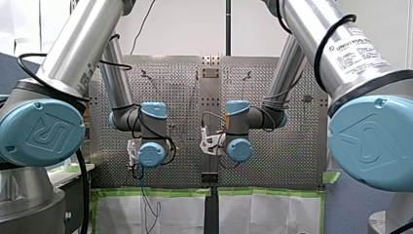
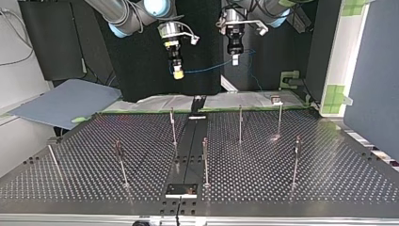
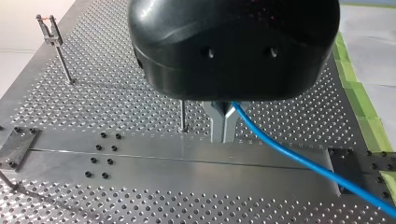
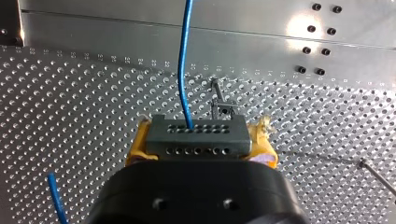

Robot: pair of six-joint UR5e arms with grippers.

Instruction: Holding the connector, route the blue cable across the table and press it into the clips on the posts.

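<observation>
My right gripper has its yellow pads shut on the grey connector. The blue cable leaves the connector's face and runs ahead over the plate. My left gripper has its metal fingers shut on the blue cable, which trails away to one side. In the top view both hang above the table's far edge, my right gripper left of my left gripper, with the cable strung between them. Thin posts with clips stand on the table below.
More clip posts rise from the perforated table. A smooth metal rail runs down its middle. Green-taped white paper and a grey sheet lie beyond the far edge.
</observation>
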